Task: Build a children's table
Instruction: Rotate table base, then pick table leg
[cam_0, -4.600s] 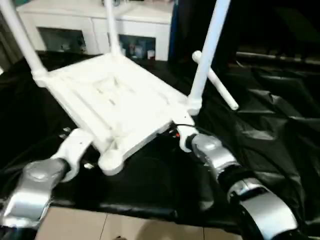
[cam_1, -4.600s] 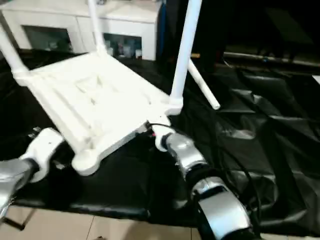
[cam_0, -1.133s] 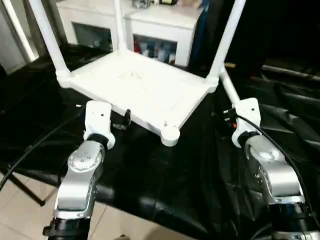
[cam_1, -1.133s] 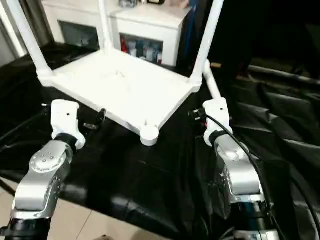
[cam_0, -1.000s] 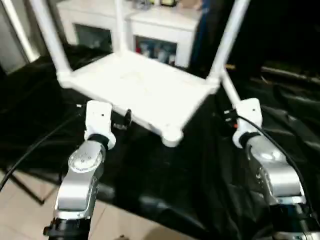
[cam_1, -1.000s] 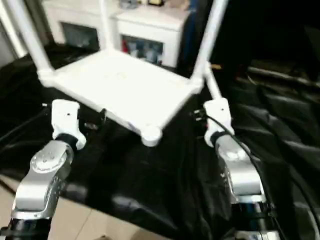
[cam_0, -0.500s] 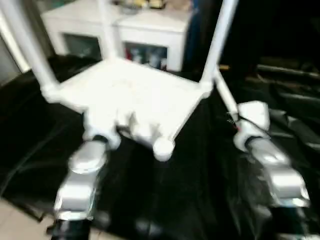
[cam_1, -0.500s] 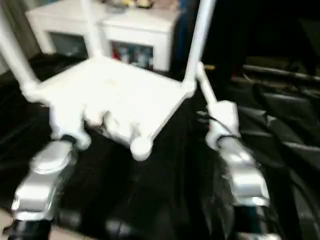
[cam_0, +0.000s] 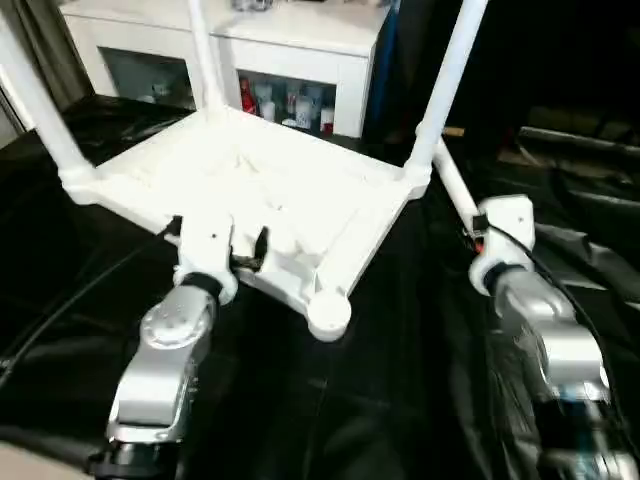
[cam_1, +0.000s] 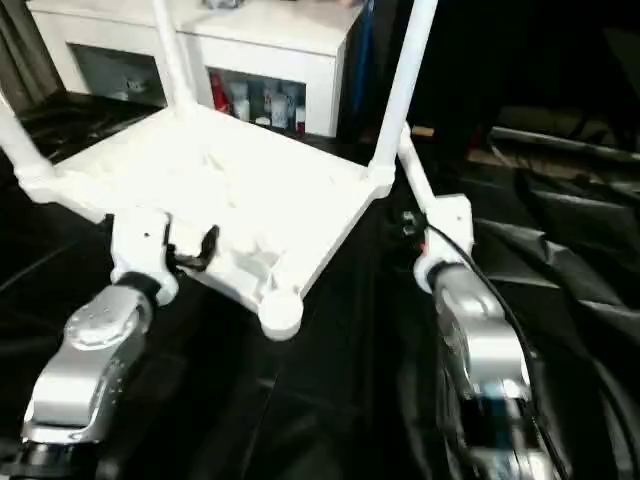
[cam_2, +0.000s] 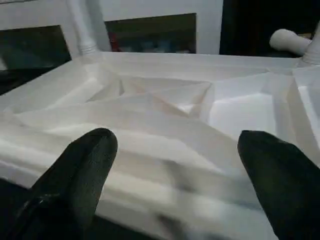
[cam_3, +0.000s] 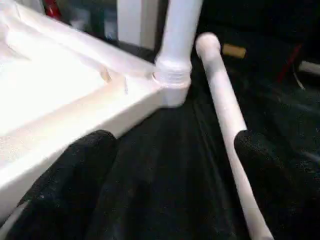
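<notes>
Black sheeting (cam_0: 380, 400) covers the work surface; white cabinet (cam_0: 300, 60) behind. Upturned tabletop (cam_0: 250, 190) lies on it, three legs cut off by the frame top. Loose leg (cam_3: 225, 110) beside its right edge, partly hidden. Left gripper (cam_2: 170, 170) spread wide at near edge; right gripper (cam_3: 170, 170) spread, empty, at the loose leg.

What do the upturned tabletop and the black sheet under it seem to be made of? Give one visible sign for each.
Tabletop: probably moulded plastic, smooth matt white, judging by its moulded ribs and round corner socket.
Black sheet: likely thin plastic film, glossy, with shiny creases.
</notes>
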